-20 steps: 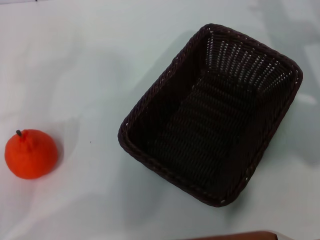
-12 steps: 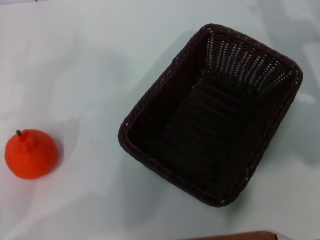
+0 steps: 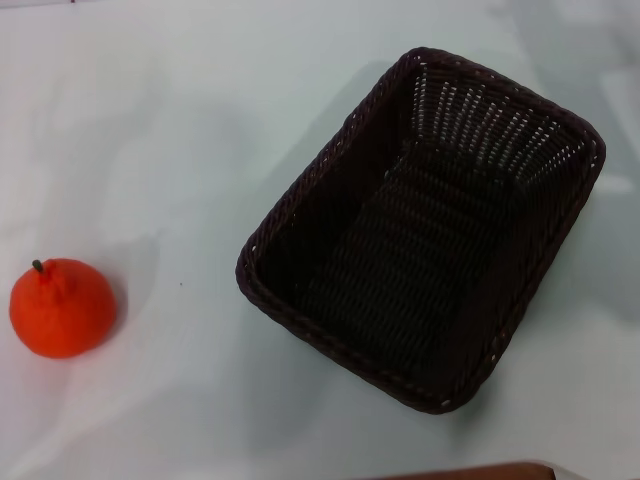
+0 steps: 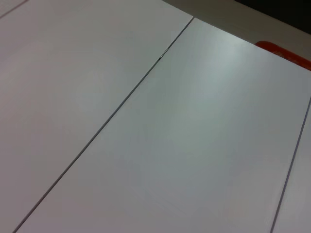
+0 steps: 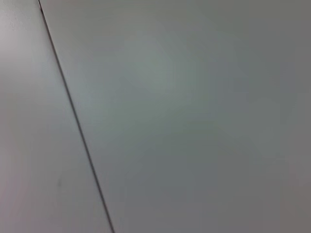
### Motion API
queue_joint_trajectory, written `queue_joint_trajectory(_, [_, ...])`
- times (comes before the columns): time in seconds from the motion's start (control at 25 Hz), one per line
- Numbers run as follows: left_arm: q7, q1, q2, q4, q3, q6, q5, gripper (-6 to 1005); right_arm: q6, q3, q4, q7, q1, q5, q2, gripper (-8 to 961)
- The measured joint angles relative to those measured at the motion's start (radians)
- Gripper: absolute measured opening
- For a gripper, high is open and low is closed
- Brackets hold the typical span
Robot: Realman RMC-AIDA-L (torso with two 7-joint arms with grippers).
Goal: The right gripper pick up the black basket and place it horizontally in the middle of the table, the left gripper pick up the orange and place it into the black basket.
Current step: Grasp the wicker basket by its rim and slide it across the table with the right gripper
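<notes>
Head view shows the black basket (image 3: 425,225) sitting upright on the bench (image 3: 180,130), right of centre. Its long axis runs on a diagonal: 1 short end points toward the far right, the other toward the near middle. The braided rim is intact all round, the sloping sides let light through at the far end, and nothing lies inside it. The orange (image 3: 62,307) rests on the bench at the near left, well apart from the basket, with its short dark stem pointing up and slightly to the left. A soft shadow falls on the bench just beside the fruit on its right side. At the bottom edge of this view, below the basket, a thin reddish-brown strip (image 3: 470,471) shows; what it is cannot be told.

Neither the left gripper nor the right gripper appears in any of the 3 views, so whether either 1 is open or closed cannot be told, and nothing is being held in sight. Left wrist view shows only pale bench surface crossed by 3 thin dark seam lines (image 4: 104,126), with a small orange-red patch (image 4: 284,52) at the far edge of the surface and a dark area beyond it. Right wrist view shows the same plain surface with 1 thin dark seam line (image 5: 73,111) running across it.
</notes>
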Motion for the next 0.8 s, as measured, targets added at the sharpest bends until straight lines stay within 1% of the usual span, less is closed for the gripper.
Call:
queue_joint_trajectory(0.32, [0.0, -0.004, 0.0, 0.0, 0.0, 0.0, 0.0, 885, -0.039, -0.09, -0.054, 0.084, -0.008, 0.0, -0.002, 738])
queue_joint_trajectory(0.4, [0.0, -0.004, 0.0, 0.0, -0.001, 0.0, 0.0, 883, -0.065, -0.156, -0.093, 0.14, -0.014, -0.006, -0.006, 737])
queue_joint_trajectory(0.48, [0.0, -0.005, 0.0, 0.0, -0.001, 0.001, 0.0, 882, -0.113, -0.254, -0.174, 0.259, -0.026, -0.054, -0.017, 737])
queue_joint_trajectory(0.56, [0.001, -0.008, 0.001, 0.0, -0.002, 0.007, 0.0, 880, -0.154, -0.335, -0.28, 0.427, -0.039, -0.161, -0.039, 737])
queue_joint_trajectory(0.6, [0.001, -0.009, 0.001, 0.0, -0.002, 0.011, 0.0, 879, -0.167, -0.371, -0.341, 0.538, -0.043, -0.237, -0.058, 737])
queue_joint_trajectory(0.68, [0.001, -0.013, 0.001, 0.0, -0.002, 0.019, 0.0, 878, -0.162, -0.424, -0.454, 0.774, -0.046, -0.409, -0.1, 737])
queue_joint_trajectory(0.72, [0.001, -0.014, 0.001, -0.001, -0.002, 0.022, 0.0, 877, -0.145, -0.448, -0.511, 0.907, -0.045, -0.502, -0.125, 737])
queue_joint_trajectory(0.8, [0.002, -0.016, 0.001, -0.002, -0.002, 0.025, 0.0, 875, -0.074, -0.473, -0.609, 1.138, -0.03, -0.68, -0.171, 736])
